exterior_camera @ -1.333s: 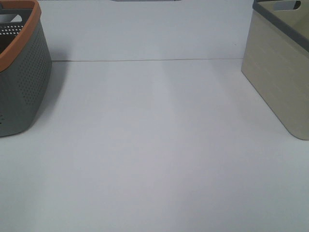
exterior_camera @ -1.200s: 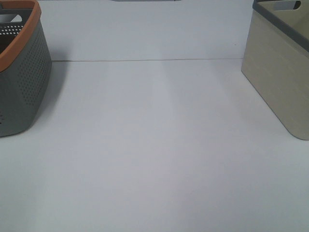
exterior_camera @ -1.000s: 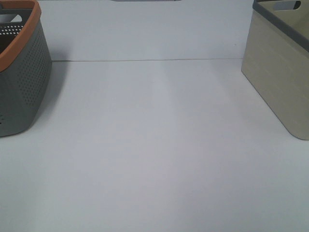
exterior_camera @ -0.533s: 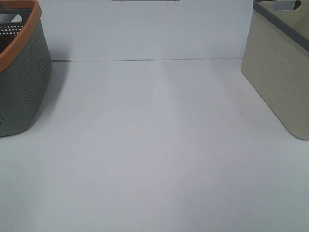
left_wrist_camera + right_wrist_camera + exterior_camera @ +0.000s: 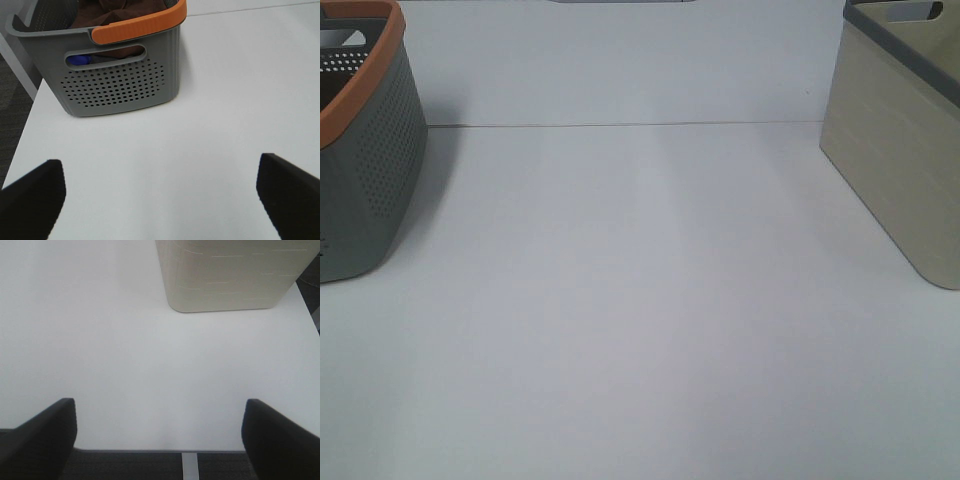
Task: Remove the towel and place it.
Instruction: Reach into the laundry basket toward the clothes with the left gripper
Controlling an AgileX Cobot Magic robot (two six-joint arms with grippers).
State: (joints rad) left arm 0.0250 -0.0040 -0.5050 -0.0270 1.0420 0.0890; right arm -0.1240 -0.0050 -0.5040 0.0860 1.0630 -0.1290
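Note:
The towel (image 5: 117, 11), a dark reddish-brown cloth, lies bunched inside the grey perforated basket (image 5: 120, 85) with an orange rim. That basket (image 5: 365, 170) stands at the table's left edge in the exterior high view, where the towel does not show. My left gripper (image 5: 160, 200) hangs open over bare table, short of the basket, with nothing between its black fingers (image 5: 32, 197). My right gripper (image 5: 160, 440) is open too, above the table's near edge, short of the beige bin (image 5: 227, 275). Neither arm appears in the exterior high view.
A beige bin (image 5: 900, 140) with a grey rim stands at the right edge of the white table (image 5: 640, 300). Something blue (image 5: 79, 60) shows through the grey basket's handle slot. Dark floor (image 5: 12, 107) lies beyond the table's left side.

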